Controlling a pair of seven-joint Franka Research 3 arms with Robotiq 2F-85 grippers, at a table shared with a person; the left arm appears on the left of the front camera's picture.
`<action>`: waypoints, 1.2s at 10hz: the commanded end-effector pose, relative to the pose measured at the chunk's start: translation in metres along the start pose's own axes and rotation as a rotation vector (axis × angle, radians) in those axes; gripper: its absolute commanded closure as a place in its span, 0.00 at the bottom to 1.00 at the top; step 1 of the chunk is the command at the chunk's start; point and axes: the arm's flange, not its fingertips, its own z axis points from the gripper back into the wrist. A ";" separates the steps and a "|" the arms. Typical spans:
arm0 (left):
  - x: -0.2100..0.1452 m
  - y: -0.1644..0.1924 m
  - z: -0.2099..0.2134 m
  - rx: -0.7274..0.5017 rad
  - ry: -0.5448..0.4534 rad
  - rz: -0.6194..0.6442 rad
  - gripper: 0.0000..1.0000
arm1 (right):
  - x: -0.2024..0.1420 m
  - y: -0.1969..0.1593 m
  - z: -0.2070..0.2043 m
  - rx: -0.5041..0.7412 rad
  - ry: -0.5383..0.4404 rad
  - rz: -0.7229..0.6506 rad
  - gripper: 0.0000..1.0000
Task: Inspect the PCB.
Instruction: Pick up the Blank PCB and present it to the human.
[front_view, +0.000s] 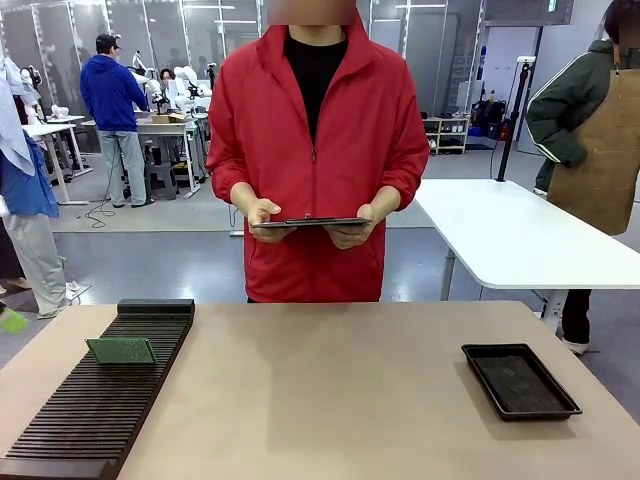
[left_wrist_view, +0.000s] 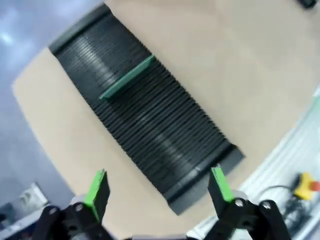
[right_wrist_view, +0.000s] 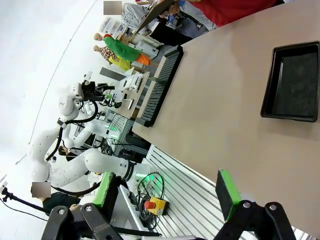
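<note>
We see the left gripper (left_wrist_view: 159, 194) spread wide, its two green-padded fingers (left_wrist_view: 97, 190) far from each other and nothing between them. It hangs above the near end of the black slotted rack (left_wrist_view: 150, 120) and touches nothing. The right gripper (right_wrist_view: 166, 196) is also fully released and empty. It is well apart from the rack, above the edge of the worktop (front_view: 330, 400).

The PCB (front_view: 120, 350) stands on its long edge in one slot of the rack, in the rack's farther half. Its pale green, finely patterned face is turned to the robot's side. In the left wrist view the PCB (left_wrist_view: 127, 77) appears as a thin green strip lying across the rack's ribs, and no gripper or hand touches it.

A shallow black tray (front_view: 520, 381) lies on the worktop, well apart from the rack at the opposite side. Beyond the rack's far end, a person (front_view: 315, 130) in a red jacket holds a flat dark clipboard (front_view: 310, 222) level in both hands.
</note>
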 end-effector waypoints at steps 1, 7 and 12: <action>0.014 0.013 -0.033 0.072 0.110 -0.099 0.00 | 0.001 0.001 0.001 0.010 -0.010 0.009 0.00; 0.021 0.001 -0.059 0.040 0.171 -0.188 0.00 | 0.001 0.001 0.001 0.010 -0.010 0.009 0.00; 0.036 0.006 -0.079 0.089 0.183 -0.459 0.00 | 0.001 0.001 0.001 0.010 -0.010 0.009 0.00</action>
